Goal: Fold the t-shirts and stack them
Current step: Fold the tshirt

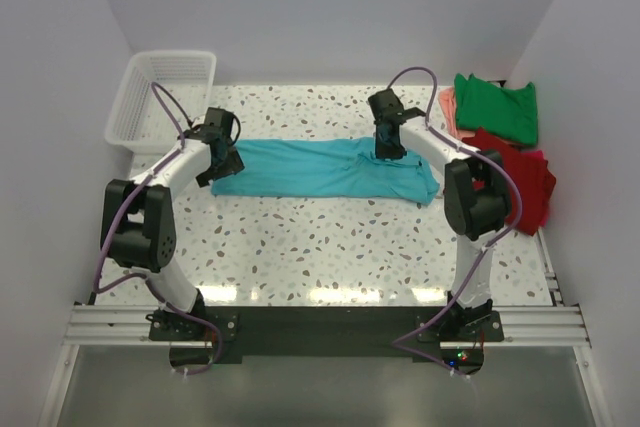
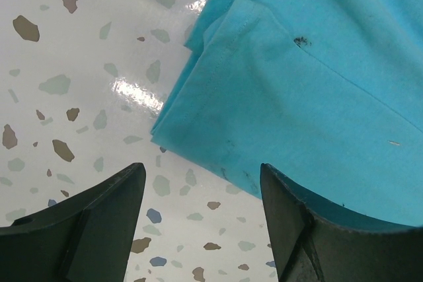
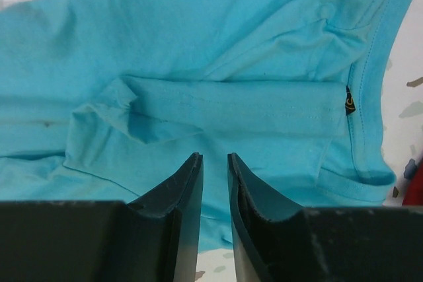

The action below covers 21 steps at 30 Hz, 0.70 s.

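Observation:
A turquoise t-shirt (image 1: 310,169) lies folded into a long band across the middle of the table. My left gripper (image 1: 222,152) hovers at the band's left end. In the left wrist view it (image 2: 201,170) is wide open over bare table, the shirt's corner (image 2: 317,84) just beyond its fingertips. My right gripper (image 1: 386,147) is above the collar end. Seen from the right wrist, its (image 3: 215,156) jaws stand a narrow gap apart with nothing between them, and the shirt (image 3: 198,37) with its neckline lies beneath. Red (image 1: 520,182), green (image 1: 497,107) and salmon-pink (image 1: 449,107) t-shirts lie at the right.
A white lattice basket (image 1: 160,97) stands at the back left corner. White walls enclose the terrazzo table (image 1: 330,247) on three sides. The red shirt's edge (image 3: 416,193) shows at the right of the right wrist view.

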Tool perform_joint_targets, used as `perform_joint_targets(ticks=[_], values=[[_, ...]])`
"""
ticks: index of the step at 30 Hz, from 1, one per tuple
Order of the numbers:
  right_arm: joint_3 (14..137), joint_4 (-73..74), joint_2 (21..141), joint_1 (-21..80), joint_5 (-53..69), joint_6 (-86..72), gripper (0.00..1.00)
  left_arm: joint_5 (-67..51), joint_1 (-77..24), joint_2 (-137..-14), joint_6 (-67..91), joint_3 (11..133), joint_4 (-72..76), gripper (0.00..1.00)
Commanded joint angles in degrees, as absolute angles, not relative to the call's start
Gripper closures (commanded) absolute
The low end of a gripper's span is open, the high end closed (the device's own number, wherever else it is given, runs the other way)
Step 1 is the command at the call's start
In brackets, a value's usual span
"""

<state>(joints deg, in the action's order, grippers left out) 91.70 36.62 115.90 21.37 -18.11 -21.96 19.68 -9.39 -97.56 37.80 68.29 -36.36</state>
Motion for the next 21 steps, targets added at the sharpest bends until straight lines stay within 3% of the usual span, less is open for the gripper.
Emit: perform_joint_targets(ticks=[1,6,12,16,21], values=[[90.62,36.12,115.05,21.45,-20.74,-24.69,0.79,19.51,-8.96,-98.00,36.39,68.91,-35.07,0.25],[90.61,35.77,117.41,21.01,-21.00,-25.66,0.92,19.60,-9.05,-98.26,36.30,69.17,-35.16,0.25],[92.63,37.17,120.23,19.60,-20.22,-26.02,0.98,19.86,-8.96,-98.44,36.21,69.52,-35.59,0.25],[92.11,37.27,120.06,18.99,-20.48,-25.75,0.98,19.95,-8.96,-98.79,36.21,69.70,-35.59,0.25],[91.67,36.65,120.41,18.28,-20.57,-25.93,0.88,19.78,-8.96,-99.23,36.21,69.96,-35.51,0.25]])
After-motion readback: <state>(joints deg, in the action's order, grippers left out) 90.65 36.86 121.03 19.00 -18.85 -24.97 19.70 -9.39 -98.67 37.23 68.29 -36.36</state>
